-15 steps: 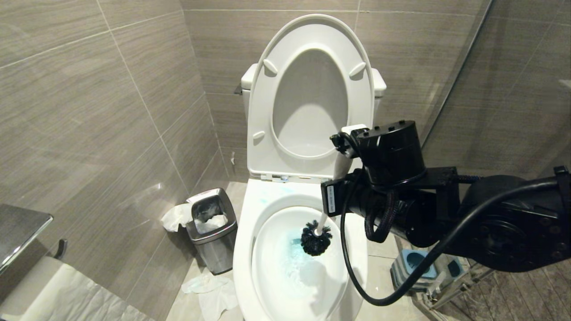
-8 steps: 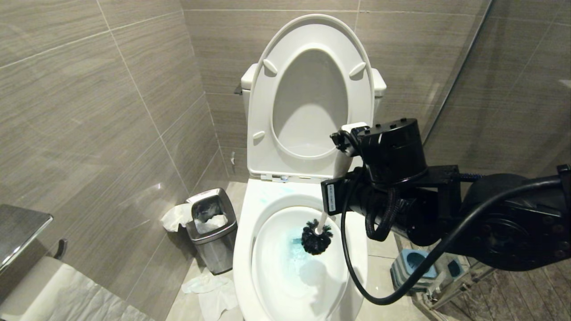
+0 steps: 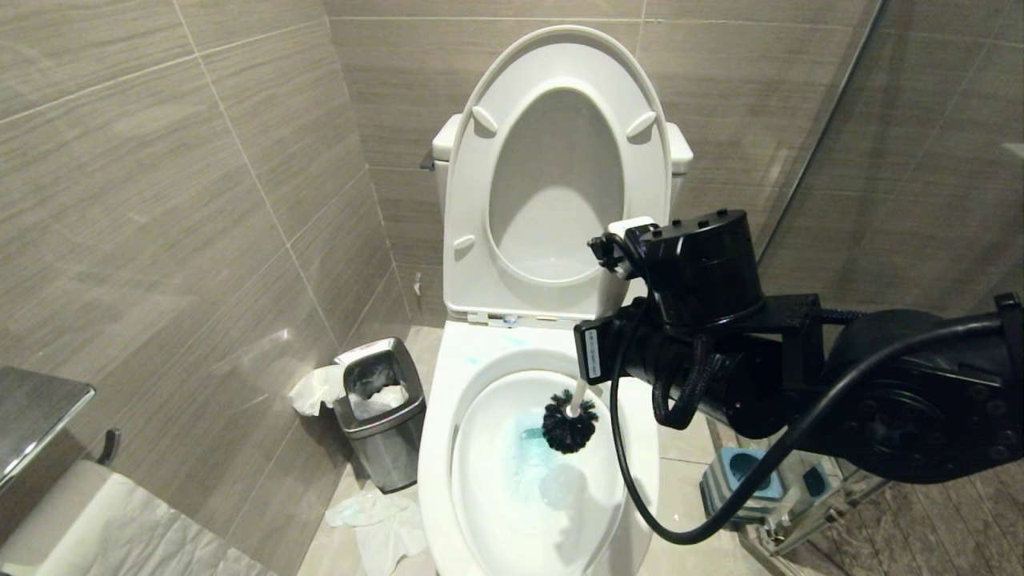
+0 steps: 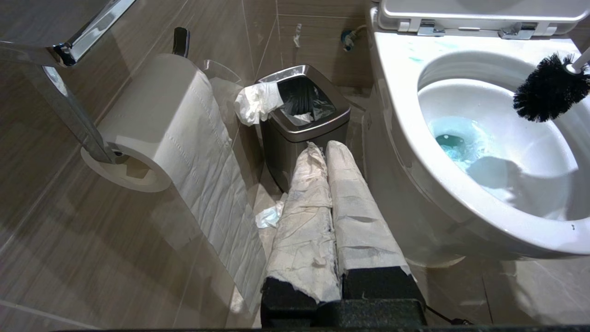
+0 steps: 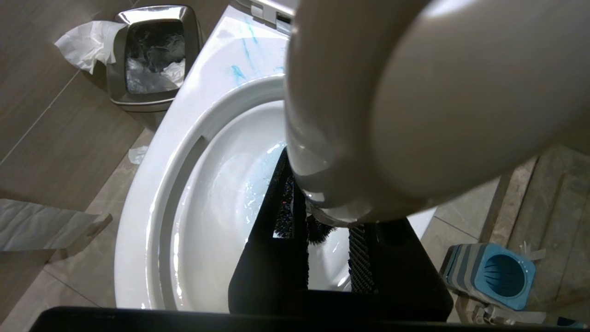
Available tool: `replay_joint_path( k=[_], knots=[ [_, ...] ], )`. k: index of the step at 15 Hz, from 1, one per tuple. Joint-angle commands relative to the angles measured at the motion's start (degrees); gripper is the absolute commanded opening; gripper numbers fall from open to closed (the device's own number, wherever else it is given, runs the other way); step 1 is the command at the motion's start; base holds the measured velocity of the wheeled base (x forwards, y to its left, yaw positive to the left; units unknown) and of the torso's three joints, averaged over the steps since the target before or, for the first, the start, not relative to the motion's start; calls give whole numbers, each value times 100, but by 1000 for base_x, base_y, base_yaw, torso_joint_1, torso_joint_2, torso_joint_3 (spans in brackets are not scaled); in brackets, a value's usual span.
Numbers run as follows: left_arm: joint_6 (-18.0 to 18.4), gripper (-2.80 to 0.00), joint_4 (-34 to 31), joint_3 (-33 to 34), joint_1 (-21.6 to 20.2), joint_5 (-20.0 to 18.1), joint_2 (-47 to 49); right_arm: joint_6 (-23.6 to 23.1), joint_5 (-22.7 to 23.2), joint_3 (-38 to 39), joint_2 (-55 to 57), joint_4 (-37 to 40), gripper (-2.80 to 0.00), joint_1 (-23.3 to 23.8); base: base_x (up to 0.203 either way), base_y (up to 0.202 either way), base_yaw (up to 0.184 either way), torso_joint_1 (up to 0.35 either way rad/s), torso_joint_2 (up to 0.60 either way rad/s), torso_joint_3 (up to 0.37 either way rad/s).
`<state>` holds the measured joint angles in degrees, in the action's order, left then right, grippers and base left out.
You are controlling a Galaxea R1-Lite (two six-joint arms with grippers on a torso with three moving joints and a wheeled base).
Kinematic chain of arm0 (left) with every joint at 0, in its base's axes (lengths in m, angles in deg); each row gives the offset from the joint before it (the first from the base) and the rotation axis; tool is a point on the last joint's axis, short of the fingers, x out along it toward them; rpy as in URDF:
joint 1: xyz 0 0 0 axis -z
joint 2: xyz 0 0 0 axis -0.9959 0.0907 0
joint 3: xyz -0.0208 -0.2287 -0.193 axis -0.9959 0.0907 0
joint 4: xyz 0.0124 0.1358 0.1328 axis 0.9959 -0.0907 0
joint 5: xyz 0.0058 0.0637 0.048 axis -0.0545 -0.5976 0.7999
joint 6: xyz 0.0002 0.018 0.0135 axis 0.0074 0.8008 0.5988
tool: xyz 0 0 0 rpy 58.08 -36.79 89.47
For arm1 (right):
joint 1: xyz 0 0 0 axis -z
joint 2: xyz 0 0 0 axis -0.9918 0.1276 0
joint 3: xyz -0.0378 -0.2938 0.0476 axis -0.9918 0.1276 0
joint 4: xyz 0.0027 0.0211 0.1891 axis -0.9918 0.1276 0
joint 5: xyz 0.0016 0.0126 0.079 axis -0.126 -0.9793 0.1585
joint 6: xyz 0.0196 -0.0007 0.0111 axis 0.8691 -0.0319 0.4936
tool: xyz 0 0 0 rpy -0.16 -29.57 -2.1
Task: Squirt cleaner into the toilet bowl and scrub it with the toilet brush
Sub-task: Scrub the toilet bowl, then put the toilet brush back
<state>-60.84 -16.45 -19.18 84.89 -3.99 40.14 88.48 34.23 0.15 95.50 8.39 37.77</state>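
Brush (image 3: 569,424) hangs inside the bowl (image 3: 438,448), clear of its rim (blue-tinted water below), clamped in the right gripper (image 5: 329,240); left gripper (image 4: 329,184) closed.

Tiled floor (image 3: 688,480) bears toilet (image 3: 448,448), steel bin (image 3: 382,432), blue-grey holder (image 3: 740,472), tissue (image 3: 376,520).

My right arm (image 3: 880,400) comes in from the right edge of the head view, its black wrist at centre right. My right gripper (image 5: 329,240) fills the lower middle of its wrist view, its black fingers (image 5: 276,249) clamped on the brush handle (image 5: 392,92). My left gripper (image 4: 329,203) sits bottom centre of its wrist view, paper-wrapped fingers (image 4: 304,207) pressed together, holding nothing.
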Motion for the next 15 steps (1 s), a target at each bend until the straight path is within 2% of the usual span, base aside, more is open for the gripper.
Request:
replay_joint_path(
  k=[1, 7, 11, 15],
  knots=[
    [4, -280, 0, 9, -1, -2, -1, 6, -6, -6, 47, -19, -280, 6, 0, 0, 0, 0, 0, 0],
    [4, -280, 0, 9, -1, -2, -1, 6, -15, -131, 136, -10, -280, 7, 0, 0, 0, 0, 0, 0],
    [4, -280, 0, 9, -1, -2, -1, -24, -35, -83, -349, 106, -280, 15, 0, 0, 0, 0, 0, 0],
    [4, -280, 0, 12, -1, -2, -1, -46, -357, 152, -1052, 887, -280, 660, 0, 0, 0, 0, 0, 0]
  ],
)
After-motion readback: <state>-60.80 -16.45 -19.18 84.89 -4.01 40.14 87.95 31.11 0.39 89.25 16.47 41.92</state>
